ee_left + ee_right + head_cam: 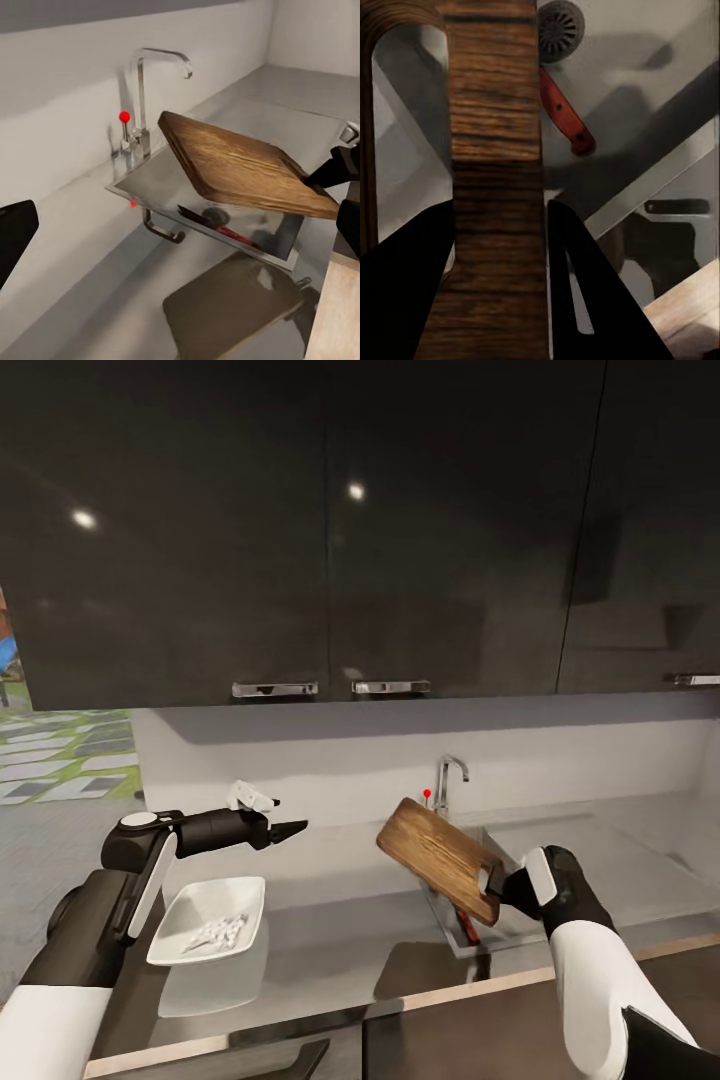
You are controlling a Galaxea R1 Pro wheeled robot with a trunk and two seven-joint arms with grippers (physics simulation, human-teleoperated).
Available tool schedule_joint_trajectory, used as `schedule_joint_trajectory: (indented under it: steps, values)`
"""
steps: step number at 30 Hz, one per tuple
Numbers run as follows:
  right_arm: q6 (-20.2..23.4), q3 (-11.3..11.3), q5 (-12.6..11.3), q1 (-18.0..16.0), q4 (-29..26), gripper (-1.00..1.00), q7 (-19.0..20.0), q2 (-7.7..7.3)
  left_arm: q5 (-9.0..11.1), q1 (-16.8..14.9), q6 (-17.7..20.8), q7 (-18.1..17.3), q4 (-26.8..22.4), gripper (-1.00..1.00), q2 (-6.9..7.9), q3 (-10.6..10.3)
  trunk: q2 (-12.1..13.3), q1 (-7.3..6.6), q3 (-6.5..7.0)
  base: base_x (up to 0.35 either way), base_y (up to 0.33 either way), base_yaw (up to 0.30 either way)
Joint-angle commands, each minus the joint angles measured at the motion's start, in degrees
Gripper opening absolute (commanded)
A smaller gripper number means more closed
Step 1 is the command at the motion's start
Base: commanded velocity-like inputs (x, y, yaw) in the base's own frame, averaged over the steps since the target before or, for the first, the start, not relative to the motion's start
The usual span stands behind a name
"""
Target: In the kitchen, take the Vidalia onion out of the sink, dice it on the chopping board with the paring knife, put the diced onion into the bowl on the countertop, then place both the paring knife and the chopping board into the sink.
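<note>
Head view: the chopping board (440, 858) is held tilted in the air over the sink (505, 938), its far end raised toward the faucet (449, 778). The right end effector (497, 881) is clamped on the board's near short edge by the slot handle; in the right wrist view the two dark fingers (577, 277) sit on either side of the wood. The paring knife (562, 112) already lies in the basin, its reddish handle just beside the round drain (558, 28). The bowl (210, 920) rests on the desk to the left with white diced pieces inside. The left end effector (290, 828) hovers above the desk, well apart from the board, and its fingers are apart.

The step in hand appears to be lowering the board into the sink. It would be done well by bringing the raised end down below the faucet spout (a likely point of collision), and the board should be released only once it is resting inside the basin, preferably not jammed onto the knife.
</note>
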Motion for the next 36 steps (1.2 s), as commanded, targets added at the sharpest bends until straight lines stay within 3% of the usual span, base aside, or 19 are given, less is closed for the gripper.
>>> schedule_joint_trajectory:
  steps: [1,5,7,8,9,11,13,17,25,36]
  values:
    - [-1.4,-0.5,-1.5,-0.2,-0.1,-1.0,-5.7,0.08,0.1,0.0,0.4,-0.1,0.0,1.0,0.04,0.0,0.0,0.02,-0.03,0.0,0.0,0.0]
    - [-8.0,-0.6,-5.2,-0.5,-0.1,-1.0,-13.1,0.1,0.1,0.0,0.4,-0.1,0.0,1.0,-0.03,0.0,0.0,0.02,-0.03,0.0,0.0,0.0]
    - [-13.6,-0.6,-10.3,-0.8,-0.1,-1.0,-19.8,0.2,0.1,0.0,0.4,-0.1,0.0,1.0,-0.04,0.0,0.0,0.02,-0.03,0.0,0.0,0.0]
    - [-14.8,-0.5,-11.8,-1.0,-0.1,-1.0,-21.7,0.23,0.1,0.0,0.4,-0.1,0.0,1.0,-0.04,0.0,0.0,0.02,-0.03,0.0,0.0,0.0]
    - [-20.3,-0.5,-19.6,-1.8,-0.1,-1.0,-33.3,0.32,0.1,0.0,0.4,-0.1,0.0,1.0,-0.05,0.0,0.0,0.02,-0.03,0.0,0.0,0.0]
    - [-23.7,-0.5,-23.6,-2.1,-0.1,-1.0,-38.1,0.34,0.1,0.0,0.3,-0.1,0.0,1.0,-0.05,0.0,0.0,0.02,-0.03,0.0,0.0,0.0]
    - [-25.5,-0.5,-25.8,-2.2,-0.1,-1.0,-39.8,0.35,0.1,0.0,0.4,-0.1,0.0,1.0,-0.05,0.0,0.0,0.02,-0.03,0.0,0.0,0.0]
    - [-27.6,-0.2,-28.6,-2.3,-0.1,-1.0,-41.3,0.84,0.1,0.0,0.4,-0.1,-0.1,1.0,-0.05,0.0,0.0,0.02,-0.05,0.0,0.0,0.0]
    - [-28.0,0.1,-28.9,-2.3,0.0,-1.0,-41.4,2.71,0.1,0.0,0.3,-0.1,-0.1,1.0,-0.44,-0.3,0.0,0.02,-0.61,0.0,0.0,0.0]
    - [-28.3,0.2,-28.9,-2.3,1.7,-1.0,-41.3,3.14,0.1,0.0,0.3,-0.1,-0.2,1.0,-0.49,-0.2,0.0,0.02,-0.84,0.0,0.0,0.0]
